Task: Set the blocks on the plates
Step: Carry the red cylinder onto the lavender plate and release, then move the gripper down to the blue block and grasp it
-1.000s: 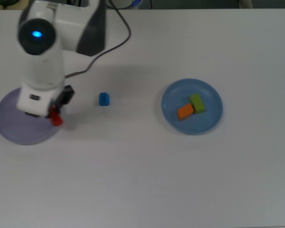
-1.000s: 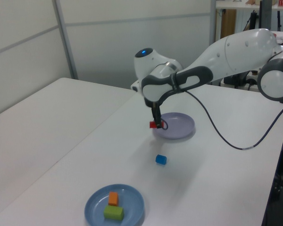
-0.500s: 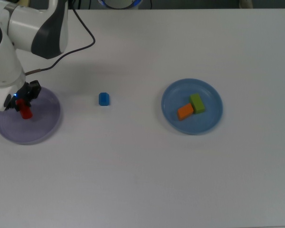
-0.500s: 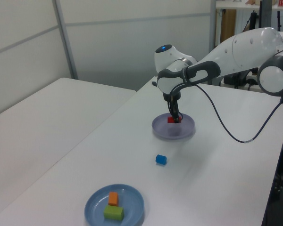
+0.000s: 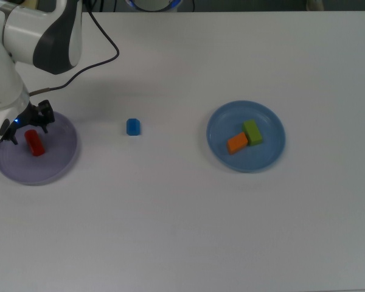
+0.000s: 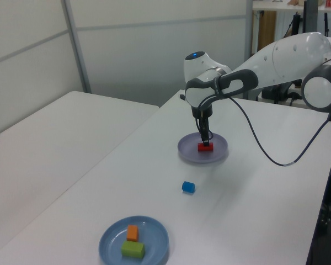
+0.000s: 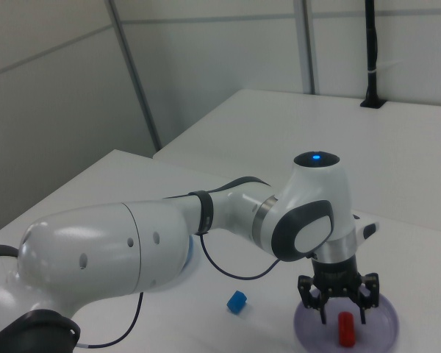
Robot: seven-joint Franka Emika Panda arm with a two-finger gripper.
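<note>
One blue block (image 5: 133, 126) is left on the bench between the plates, looking light, rigid and easy to pinch across its flat sides, while the end effector (image 7: 341, 303) hangs spread wide, empty, above the red block (image 5: 34, 143) on the lavender plate (image 5: 58, 167).

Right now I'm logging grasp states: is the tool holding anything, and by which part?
Nothing is held. The tool is open just above the red block, which rests free on the lavender plate.
</note>
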